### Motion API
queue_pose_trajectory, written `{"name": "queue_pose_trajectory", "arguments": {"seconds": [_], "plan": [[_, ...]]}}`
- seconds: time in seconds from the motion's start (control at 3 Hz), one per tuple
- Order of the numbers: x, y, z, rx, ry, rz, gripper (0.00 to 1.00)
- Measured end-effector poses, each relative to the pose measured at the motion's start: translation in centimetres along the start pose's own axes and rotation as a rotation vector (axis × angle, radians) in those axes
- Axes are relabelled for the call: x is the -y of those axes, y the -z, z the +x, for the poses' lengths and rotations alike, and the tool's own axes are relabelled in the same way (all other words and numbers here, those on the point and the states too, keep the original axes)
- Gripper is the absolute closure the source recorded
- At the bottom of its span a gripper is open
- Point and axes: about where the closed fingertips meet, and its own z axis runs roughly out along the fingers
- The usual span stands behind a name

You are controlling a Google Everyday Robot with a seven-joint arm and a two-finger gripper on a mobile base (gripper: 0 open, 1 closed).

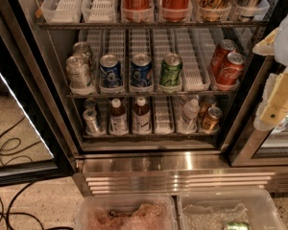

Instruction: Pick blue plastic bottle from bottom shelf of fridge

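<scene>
Gripper (277, 99), pale cream and white, hangs at the right edge of the view, outside the open fridge (182, 169) and level with its middle rack. It is spread fully open, and nothing shows in its grasp.

Nearest to it, just to its left, two red cans (225, 63) lean on the middle rack. Lower and further left is the bottom shelf (149, 135). Moving away from the gripper along that shelf, there is first a gold can (211, 119), then a clear bottle (188, 115), then an empty white lane (162, 114). After these comes the dark bottle (140, 115), brown with a white cap and pale label, upright at the front rail. A twin bottle (117, 119) stands just beside it on the far side, and silver cans (91, 119) stand beyond that. The dark bottle is well apart from the gripper, below and to its left.

Risks, as a judgement:
- **Wrong pick:** the gold can and clear bottle lie nearer, so a short reach could close on one of them.
- **Knocked neighbour:** the twin is so close that a wide approach could tip it over.
- **Tight space:** the middle rack (149, 95) sits low overhead, so a high entry could strike it.
- **Caught base:** the front rail could catch the bottle's base as it is drawn out.
</scene>
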Motion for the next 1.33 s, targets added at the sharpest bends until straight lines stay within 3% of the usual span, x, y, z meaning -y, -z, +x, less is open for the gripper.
{"name": "queue_pose_trajectory", "arguments": {"seconds": [0.33,0.67,1.0,1.33], "plan": [[0.1,0.2,-0.2,0.006,-0.001,0.012,0.00],[-0.2,0.0,-0.5,0.078,-0.035,0.049,0.00],[-3.5,-2.3,-0.1,0.215,-0.072,0.064,0.00],[-3.5,-5.6,-3.5,0.398,-0.073,0.071,0.00]]}}
